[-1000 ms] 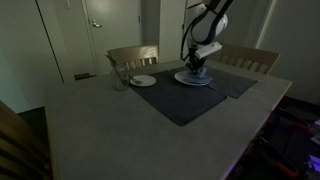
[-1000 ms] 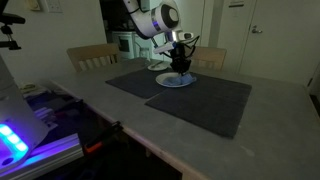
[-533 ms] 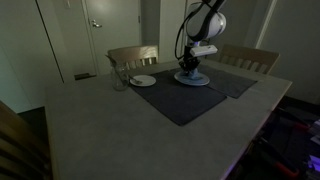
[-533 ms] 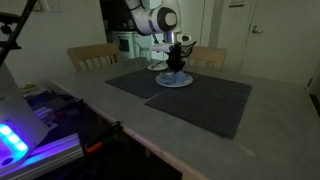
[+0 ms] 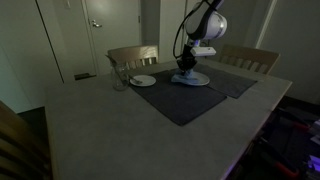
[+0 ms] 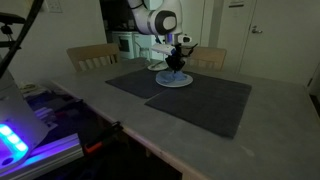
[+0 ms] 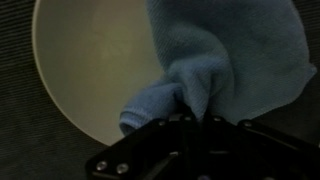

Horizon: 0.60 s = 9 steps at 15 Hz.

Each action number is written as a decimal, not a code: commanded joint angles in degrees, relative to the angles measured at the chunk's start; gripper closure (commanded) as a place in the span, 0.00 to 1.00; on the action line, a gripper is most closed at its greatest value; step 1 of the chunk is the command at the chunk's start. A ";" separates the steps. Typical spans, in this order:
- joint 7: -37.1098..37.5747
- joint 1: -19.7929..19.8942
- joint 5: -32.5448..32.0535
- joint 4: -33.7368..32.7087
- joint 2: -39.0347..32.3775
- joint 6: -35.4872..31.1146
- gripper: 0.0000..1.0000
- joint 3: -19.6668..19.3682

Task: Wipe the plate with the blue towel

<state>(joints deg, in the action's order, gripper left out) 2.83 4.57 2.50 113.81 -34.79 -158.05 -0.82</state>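
The claw pinches the towel on the plate; pressing too hard while dragging could shove the plate sideways.

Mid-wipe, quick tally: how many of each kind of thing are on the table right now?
Plates: 2, the large plate being wiped and a small plate
Blue towel: 1, pinched in the gripper
Glass: 1, beside the small plate
Dark placemats: 2, the near placemat and the far placemat
Utensil: 1, on the small plate
Total: 7
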 commanded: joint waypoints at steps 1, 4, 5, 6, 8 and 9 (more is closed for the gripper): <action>6.00 -8.21 -9.57 0.59 0.25 2.84 0.98 -10.66; 13.56 -14.64 -18.72 -0.06 -0.68 4.22 0.98 -18.50; 15.01 -15.76 -20.75 -0.24 -0.80 5.12 0.98 -19.71; 14.82 -15.18 -20.95 -0.05 -0.69 5.13 0.98 -18.74; 12.35 -12.12 -17.99 0.52 -0.16 3.68 0.98 -14.51; 11.06 -10.70 -16.16 0.66 0.07 3.46 0.98 -12.53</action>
<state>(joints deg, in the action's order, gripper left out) 16.69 -9.48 -16.49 113.93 -35.12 -154.18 -17.77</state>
